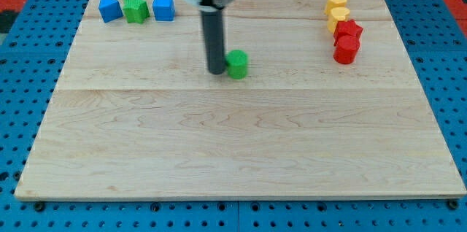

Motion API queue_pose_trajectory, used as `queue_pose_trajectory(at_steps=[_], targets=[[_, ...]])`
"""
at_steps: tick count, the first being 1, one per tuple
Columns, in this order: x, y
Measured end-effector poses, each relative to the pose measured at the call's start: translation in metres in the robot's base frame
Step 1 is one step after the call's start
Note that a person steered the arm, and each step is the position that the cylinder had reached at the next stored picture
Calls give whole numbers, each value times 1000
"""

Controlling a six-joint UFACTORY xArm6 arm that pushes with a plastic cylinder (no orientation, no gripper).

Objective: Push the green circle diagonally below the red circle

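Hiding: rod's upper housing is cut off at view's top; arm beyond it not visible.
Rod: dark, upright, coming down from top centre.
My tip: on the board, touching or just beside green circle, on its view-left side.
Jaws: none on this rig, nothing held.
Red circle: far view-right, well apart from green, w/ another red block & two yellow blocks above; exact shapes hard to tell.
Top left: blue block, green block, blue block in a row.
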State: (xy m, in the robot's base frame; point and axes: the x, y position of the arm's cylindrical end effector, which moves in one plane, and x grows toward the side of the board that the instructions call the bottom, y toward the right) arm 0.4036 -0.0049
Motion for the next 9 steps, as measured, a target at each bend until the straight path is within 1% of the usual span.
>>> queue_pose_trajectory(at_steps=[1, 2, 3, 4, 5, 6, 7, 8, 9], targets=[[15, 60], [15, 11], [-22, -5], [-16, 48], [2, 93], [5, 124], [5, 148], [10, 147], [17, 167]])
